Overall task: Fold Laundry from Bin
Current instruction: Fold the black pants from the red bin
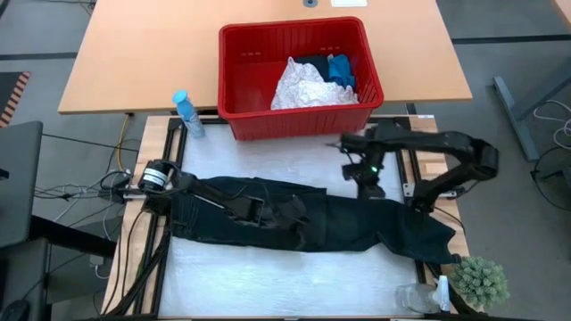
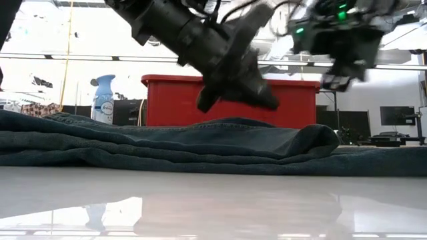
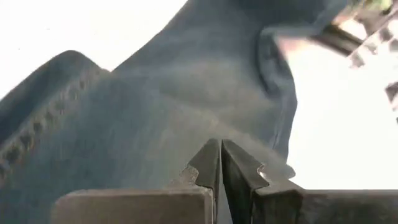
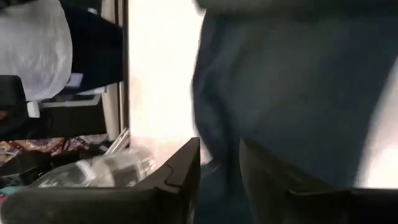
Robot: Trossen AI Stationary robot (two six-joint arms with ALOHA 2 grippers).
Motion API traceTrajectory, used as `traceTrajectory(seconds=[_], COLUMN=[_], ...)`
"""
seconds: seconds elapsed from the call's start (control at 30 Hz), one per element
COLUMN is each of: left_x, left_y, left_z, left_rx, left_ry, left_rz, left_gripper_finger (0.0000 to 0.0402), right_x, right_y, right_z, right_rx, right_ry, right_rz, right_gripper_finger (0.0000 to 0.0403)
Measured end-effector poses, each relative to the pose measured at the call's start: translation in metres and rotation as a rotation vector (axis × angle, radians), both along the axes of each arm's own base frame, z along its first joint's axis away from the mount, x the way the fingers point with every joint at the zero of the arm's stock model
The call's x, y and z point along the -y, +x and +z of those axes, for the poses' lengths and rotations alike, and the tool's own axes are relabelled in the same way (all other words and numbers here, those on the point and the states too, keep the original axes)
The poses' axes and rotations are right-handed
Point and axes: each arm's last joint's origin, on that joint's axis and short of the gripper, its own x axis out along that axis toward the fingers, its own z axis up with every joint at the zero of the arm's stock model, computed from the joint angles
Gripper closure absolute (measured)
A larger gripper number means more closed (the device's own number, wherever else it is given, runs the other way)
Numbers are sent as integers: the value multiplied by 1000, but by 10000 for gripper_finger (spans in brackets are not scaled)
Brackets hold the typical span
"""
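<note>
From above, a long dark denim garment [image 1: 303,221] lies stretched across the white table [image 1: 268,276], one end near each arm. Behind it stands the red rectangular plastic bin [image 1: 299,78], with a white crinkled cloth [image 1: 308,89] and a small bright blue cloth [image 1: 340,69] still inside. The left end effector [image 1: 252,212] sits over the middle of the garment; the right end effector [image 1: 370,185] hangs above the garment's far edge.

At table height, the left end effector [image 2: 257,90] hovers just over a raised fold of denim, and the right end effector [image 2: 340,73] is higher and clear of the cloth.

In the left wrist view the fingers [image 3: 208,165] are pressed together with nothing between them, the denim close below.

In the right wrist view the fingers [image 4: 186,162] stand partly apart over the denim; no cloth seems caught between them, though the view is dim.

The step appears to be taking hold of the garment for a fold. It would go best if both end effectors pinched a single layer at matching edges and lifted evenly, so the denim folds flat without dragging.
</note>
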Motion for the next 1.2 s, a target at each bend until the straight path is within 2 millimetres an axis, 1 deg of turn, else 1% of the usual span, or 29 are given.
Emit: traceTrajectory(seconds=[0.1,0.23,0.33,0.43,0.5,0.63,0.7,0.77,0.8,0.9,0.93,1.0,1.1,1.2], left_x=[-5,-17,-27,-39,-47,-62,-67,-70,-71,-70,-69,-66,-59,-48], left_y=[2,4,6,8,8,5,3,2,2,2,2,1,-2,-7], left_z=[3,2,5,11,11,4,1,0,-1,-1,-1,-2,-5,-11], left_rx=[21,15,29,77,74,-16,-52,-71,-79,-85,-89,-107,-151,-228], left_ry=[-5,-36,-66,-110,-123,-193,-232,-251,-253,-252,-255,-267,-249,-206], left_rz=[3,1,-11,8,18,38,30,15,9,-5,-12,-44,-94,-141], left_gripper_finger=[395,395,395,395,393,380,376,375,375,375,375,374,374,374], right_x=[-21,-46,-62,-76,-84,-89,-90,-92,-93,-96,-96,-96,-93,-89], right_y=[-25,-53,-67,-76,-80,-79,-70,-61,-57,-50,-49,-48,-41,-36], right_z=[-1,5,9,13,13,9,6,-2,-9,-35,-44,-56,-63,-70], right_rx=[-42,-85,-103,-99,-95,-44,-11,25,35,32,27,3,-6,-75], right_ry=[-10,-106,-171,-230,-307,-638,-729,-730,-707,-600,-576,-561,-553,-550], right_rz=[-24,-80,-126,-151,-156,-245,-271,-240,-222,-173,-165,-170,-200,-272], right_gripper_finger=[275,278,278,276,269,255,259,281,297,369,383,386,389,389])
